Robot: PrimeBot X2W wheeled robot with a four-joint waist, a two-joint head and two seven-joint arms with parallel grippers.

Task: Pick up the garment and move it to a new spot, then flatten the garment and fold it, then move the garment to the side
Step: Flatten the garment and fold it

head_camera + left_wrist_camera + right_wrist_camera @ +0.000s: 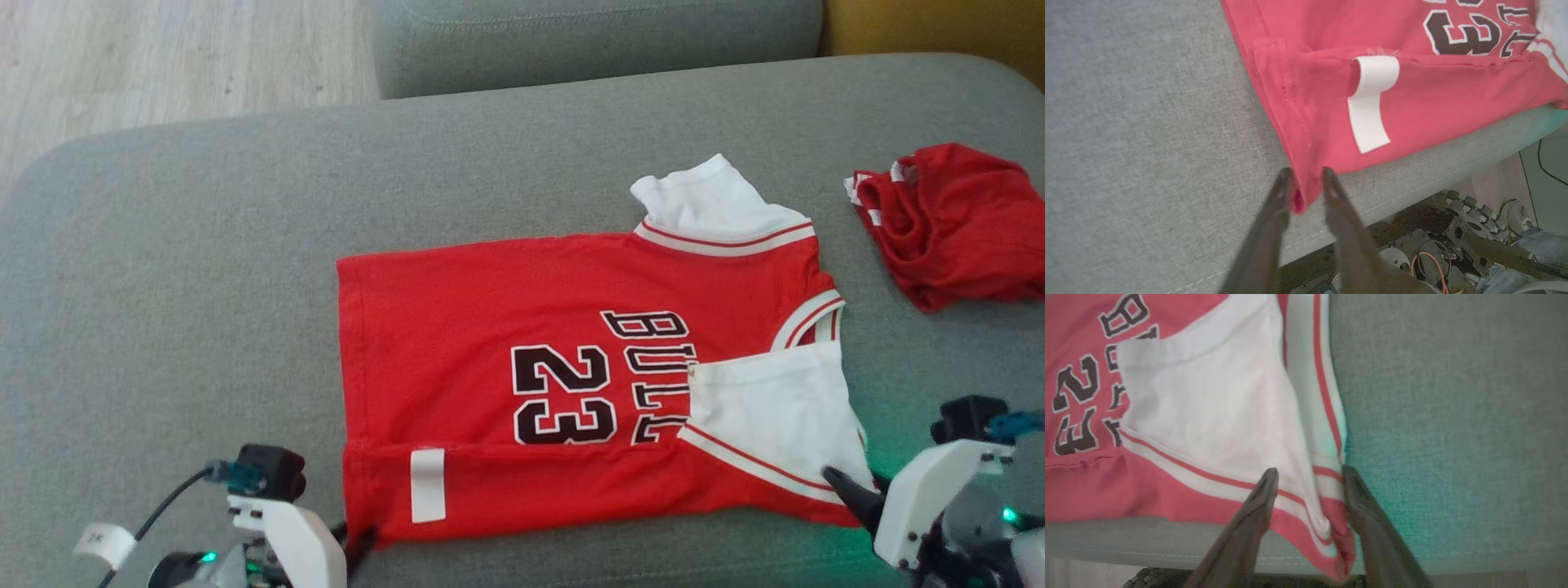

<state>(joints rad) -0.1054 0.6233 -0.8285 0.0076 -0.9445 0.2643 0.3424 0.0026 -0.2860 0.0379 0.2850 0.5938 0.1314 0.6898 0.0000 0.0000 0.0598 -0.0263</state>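
The garment [490, 327], a red jersey with "23" and white sleeves, lies spread flat on the grey sofa cushion [180, 269]. Its near edge is folded up into a strip bearing a white label [428, 485]. My left gripper [359, 541] is at the near left corner. In the left wrist view the garment [1433, 94] has that corner lying loose between the parted fingers of the open left gripper [1305, 176]. My right gripper [849, 486] is at the near right corner. It [1309, 473] stands open, its fingers straddling the striped sleeve edge of the garment [1208, 408].
A crumpled red cloth [955, 220] lies at the cushion's back right. A grey back cushion [588, 41] runs behind, with wooden floor [163, 57] at the far left. The cushion's front edge [1412, 192] is right by both grippers. A person's shoe [1515, 214] shows below it.
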